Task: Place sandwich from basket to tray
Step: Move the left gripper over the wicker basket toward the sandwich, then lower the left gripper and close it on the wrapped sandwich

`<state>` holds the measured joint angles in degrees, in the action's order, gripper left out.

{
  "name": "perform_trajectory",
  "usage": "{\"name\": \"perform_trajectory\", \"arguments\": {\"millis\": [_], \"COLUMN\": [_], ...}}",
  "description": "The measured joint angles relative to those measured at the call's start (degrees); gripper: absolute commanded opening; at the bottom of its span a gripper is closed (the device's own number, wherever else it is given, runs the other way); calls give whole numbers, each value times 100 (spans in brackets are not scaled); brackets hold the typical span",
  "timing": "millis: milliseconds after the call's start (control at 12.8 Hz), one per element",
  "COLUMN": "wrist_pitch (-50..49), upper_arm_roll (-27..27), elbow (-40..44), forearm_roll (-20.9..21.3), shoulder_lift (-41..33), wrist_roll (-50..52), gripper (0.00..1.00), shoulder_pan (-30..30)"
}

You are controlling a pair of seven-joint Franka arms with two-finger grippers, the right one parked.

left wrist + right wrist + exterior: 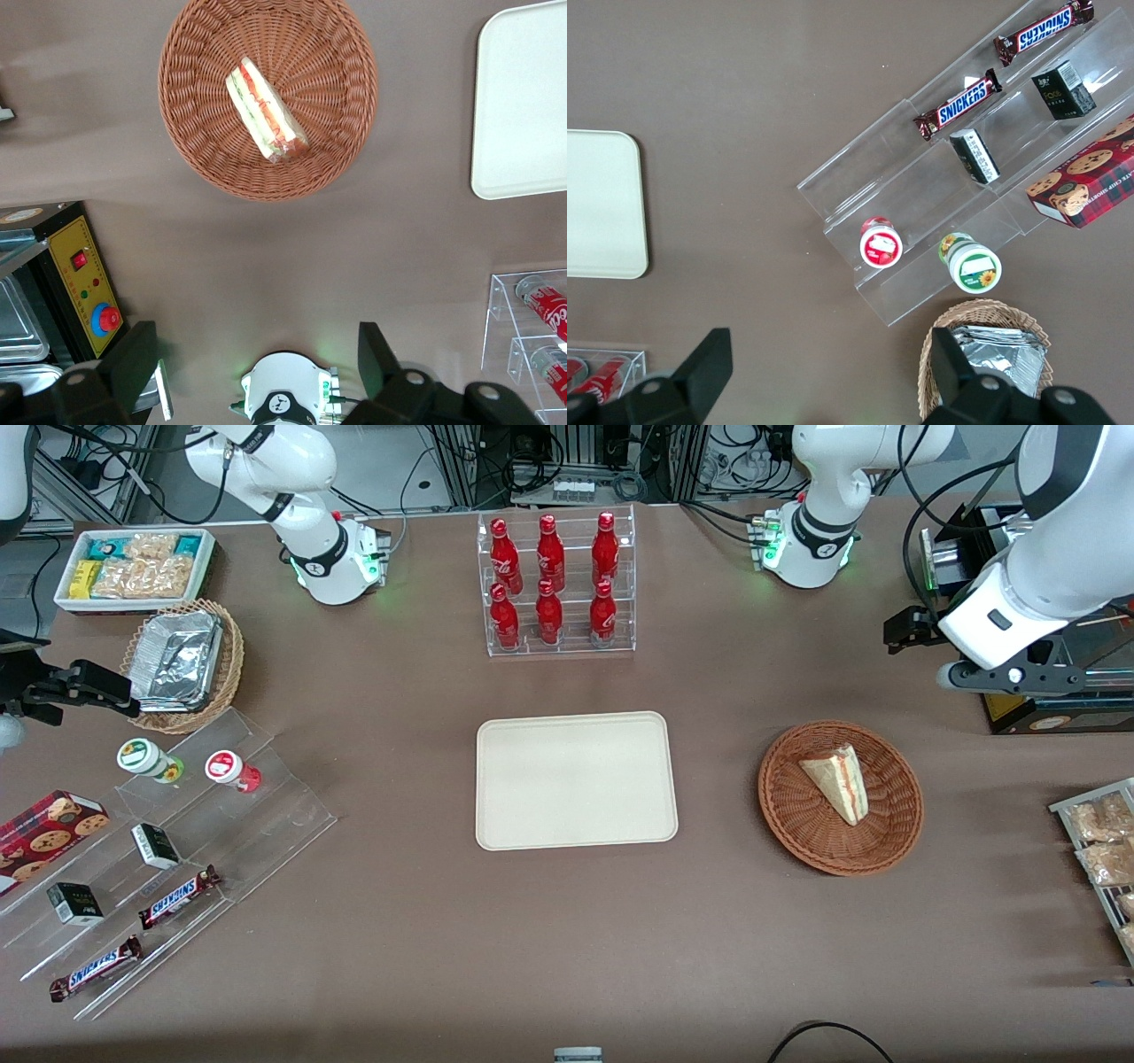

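Note:
The sandwich (837,779) (266,111), a pale bread wedge with red and green filling, lies in the round reddish-brown basket (797,819) (341,133). The cream tray (576,779) (523,106) rests flat on the brown table at its middle, beside the basket, with nothing on it. My gripper (921,651) (255,359) hangs high above the table, farther from the front camera than the basket and toward the working arm's end. It is wide open and holds nothing. It is well apart from the sandwich.
A clear rack of red bottles (556,584) (540,310) stands farther back than the tray. A black control box (1054,708) (84,283) sits under the working arm. Bagged snacks (1103,841) lie at the working arm's end. A tan basket with foil container (182,664), a white snack bin (133,567) and acrylic steps (168,850) fill the parked arm's end.

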<state>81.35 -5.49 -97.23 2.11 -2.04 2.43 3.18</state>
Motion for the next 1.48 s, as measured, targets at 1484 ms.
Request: {"name": "perform_trajectory", "arguments": {"millis": [1484], "wrist_pitch": [4435], "upper_arm_roll": [112], "elbow": [-2334], "forearm_roll": [30], "shoulder_lift": [1107], "wrist_roll": [3351], "gripper": [100], "shoulder_pan": [-170]}}
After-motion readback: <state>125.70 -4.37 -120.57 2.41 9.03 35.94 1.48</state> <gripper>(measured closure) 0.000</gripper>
